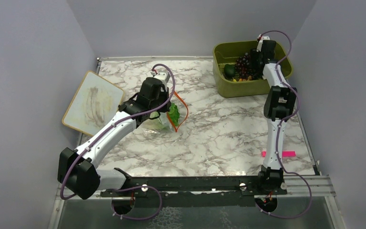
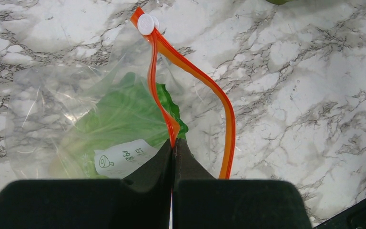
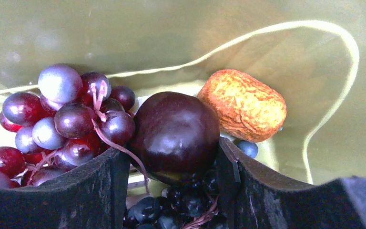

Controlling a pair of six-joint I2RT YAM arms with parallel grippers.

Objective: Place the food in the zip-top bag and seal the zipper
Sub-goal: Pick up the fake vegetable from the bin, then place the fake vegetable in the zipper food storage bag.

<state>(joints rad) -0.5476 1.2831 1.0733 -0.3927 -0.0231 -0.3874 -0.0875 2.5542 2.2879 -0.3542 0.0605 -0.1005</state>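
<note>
The clear zip-top bag (image 2: 43,105) lies on the marble table with the green lettuce (image 2: 119,114) inside; both show in the top view, the bag (image 1: 158,125) and the lettuce (image 1: 173,114). Its orange-red zipper (image 2: 209,86) gapes open, with a white slider (image 2: 146,24) at the far end. My left gripper (image 2: 173,143) is shut on the near zipper strip. My right gripper (image 3: 169,148) is down in the olive bin (image 1: 228,88), closed round a dark maroon round fruit (image 3: 176,131). Purple grapes (image 3: 71,119) lie to its left and an orange piece (image 3: 243,105) to its right.
A dark green piece (image 1: 229,71) and more small foods lie in the bin. A small pink clip (image 1: 279,153) lies on the table near the right arm's base. A worn whiteboard (image 1: 93,102) leans at the left. Grey walls enclose the table.
</note>
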